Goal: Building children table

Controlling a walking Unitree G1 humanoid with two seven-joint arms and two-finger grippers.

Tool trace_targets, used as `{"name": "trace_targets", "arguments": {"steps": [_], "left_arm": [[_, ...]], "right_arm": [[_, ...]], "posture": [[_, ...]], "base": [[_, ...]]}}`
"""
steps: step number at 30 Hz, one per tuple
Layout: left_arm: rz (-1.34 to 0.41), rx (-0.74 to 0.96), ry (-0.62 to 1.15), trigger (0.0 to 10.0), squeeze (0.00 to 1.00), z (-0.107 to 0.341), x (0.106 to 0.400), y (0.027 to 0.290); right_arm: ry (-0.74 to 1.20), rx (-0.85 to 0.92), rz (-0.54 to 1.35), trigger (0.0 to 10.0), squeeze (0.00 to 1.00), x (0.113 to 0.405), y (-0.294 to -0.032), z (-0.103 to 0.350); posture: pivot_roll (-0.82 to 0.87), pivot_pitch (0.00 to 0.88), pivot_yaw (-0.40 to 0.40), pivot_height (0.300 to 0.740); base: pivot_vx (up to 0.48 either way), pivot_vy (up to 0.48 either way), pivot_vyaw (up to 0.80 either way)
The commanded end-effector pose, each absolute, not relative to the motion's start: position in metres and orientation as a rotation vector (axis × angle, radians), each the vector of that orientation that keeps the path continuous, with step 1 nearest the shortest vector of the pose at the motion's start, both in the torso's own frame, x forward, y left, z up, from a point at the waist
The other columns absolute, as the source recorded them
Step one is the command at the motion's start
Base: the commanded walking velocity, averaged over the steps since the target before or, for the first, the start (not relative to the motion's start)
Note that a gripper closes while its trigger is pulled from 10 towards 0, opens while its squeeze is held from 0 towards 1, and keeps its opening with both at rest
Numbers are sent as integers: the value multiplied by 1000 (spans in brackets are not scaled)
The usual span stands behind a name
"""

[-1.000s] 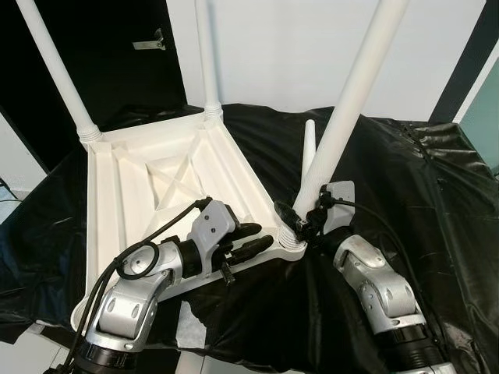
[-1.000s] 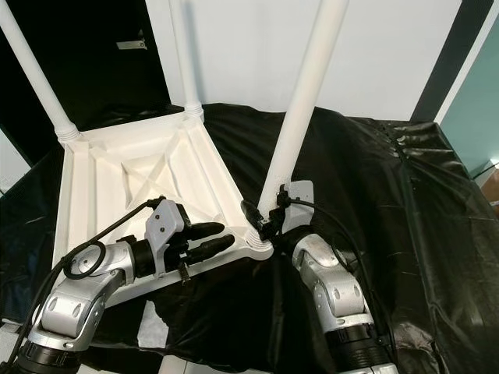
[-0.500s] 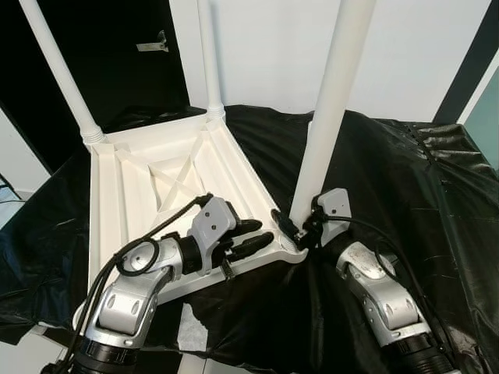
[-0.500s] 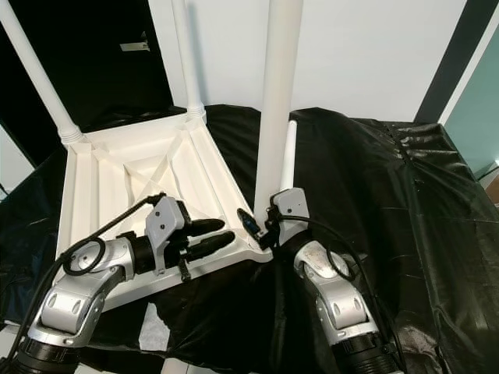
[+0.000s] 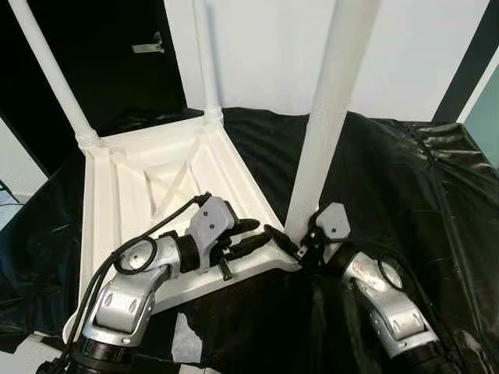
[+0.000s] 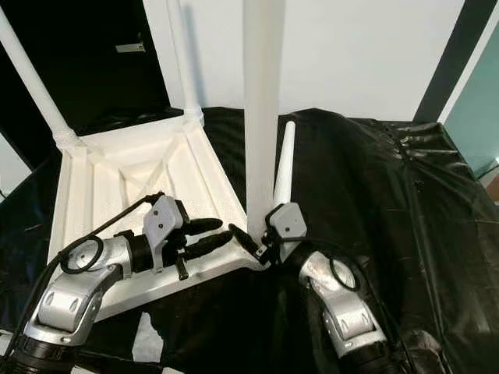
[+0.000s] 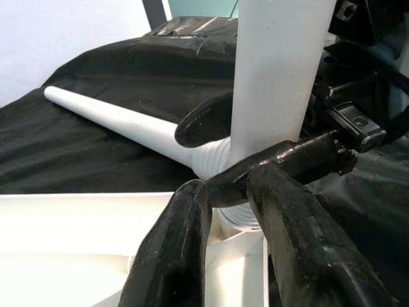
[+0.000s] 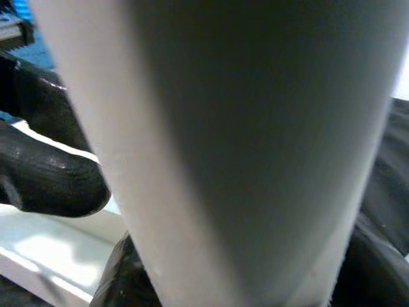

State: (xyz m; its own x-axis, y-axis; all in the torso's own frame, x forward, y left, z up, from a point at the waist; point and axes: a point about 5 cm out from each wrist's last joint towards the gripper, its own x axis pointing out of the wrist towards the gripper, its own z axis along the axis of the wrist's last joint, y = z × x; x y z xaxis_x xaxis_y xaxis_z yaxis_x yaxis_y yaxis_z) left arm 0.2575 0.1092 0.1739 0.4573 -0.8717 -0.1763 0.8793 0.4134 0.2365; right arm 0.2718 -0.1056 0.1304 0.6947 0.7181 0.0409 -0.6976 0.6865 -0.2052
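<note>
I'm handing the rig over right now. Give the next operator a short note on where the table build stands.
Right claw: shut on the third leg, upright at the near corner socket.
Left claw: open, held above the tabletop, which lies upside down on the black sheet.
Done: two legs stand in the far corners.
Left: seat the third leg, then fit the spare leg lying on the sheet.

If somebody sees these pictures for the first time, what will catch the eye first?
First, the upside-down white table top on the black sheet, with the near leg standing at its front corner. The right end effector is shut on that leg's base, while the left end effector hovers beside it above the rim. A spare leg lies behind.
</note>
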Motion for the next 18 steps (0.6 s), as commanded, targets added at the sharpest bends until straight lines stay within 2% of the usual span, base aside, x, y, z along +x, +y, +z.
{"name": "trace_targets", "arguments": {"steps": [1, 5, 18], "left_arm": [[-1058, 323, -1, 10000, 0, 180, 259, 111], [-1059, 324, -1, 10000, 0, 180, 260, 111], [-1049, 333, -13, 10000, 0, 183, 261, 113]], "right_arm": [[10, -123, 769, 10000, 0, 279, -119, 114], [22, -109, 761, 10000, 0, 287, -125, 118], [150, -124, 950, 10000, 0, 297, -124, 120]], "posture": [[13, 0, 31, 740], [14, 0, 32, 740], [27, 0, 18, 740]], "base": [[0, 0, 0], [0, 0, 0], [0, 0, 0]]}}
